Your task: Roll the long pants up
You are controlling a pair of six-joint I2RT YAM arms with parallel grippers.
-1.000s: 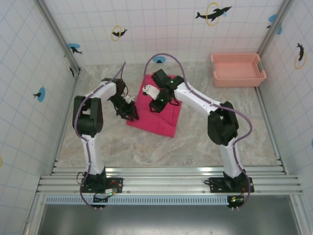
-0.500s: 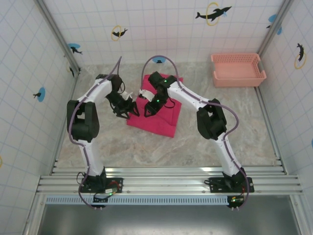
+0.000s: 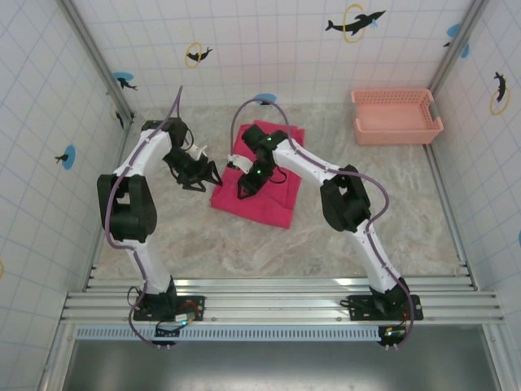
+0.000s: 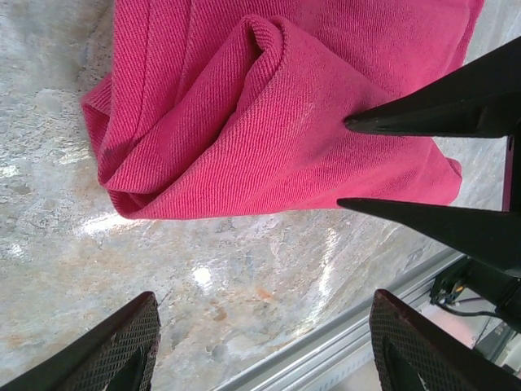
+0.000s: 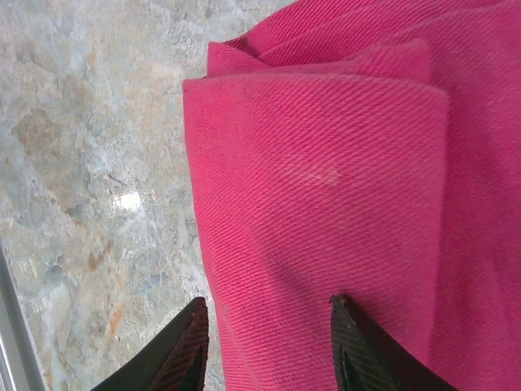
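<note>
The left gripper (image 3: 198,173) has drawn back off the left edge of the cloth and spread its jaws, while the right gripper (image 3: 244,191) has slid toward the near left corner of the bright magenta-red soft cloth long pants (image 3: 273,204). There are two arms, two grippers, one pair of pants and one pale salmon-pink plastic lattice basket (image 3: 399,130). In the left wrist view the left gripper (image 4: 264,305) stands wide with only bare table between its fingers; the pants (image 4: 285,122) lie just beyond it, their near end turned over into a loose fold. The right gripper (image 4: 342,163) hangs over that fold, its tips still above the cloth. In its own view the right gripper (image 5: 269,303) stands part-way apart above the pants (image 5: 326,179), with no fold bunched between the fingers. The marbled beige stone-look table (image 3: 203,244) is closed in by white tiled walls (image 3: 269,49) with dolphin stickers, and by aluminium rails (image 3: 277,305) at the near edge. The pants lie folded in the far middle, with bare table to the left, the right and nearer the rails. The basket sits in the far right corner, well apart.
</note>
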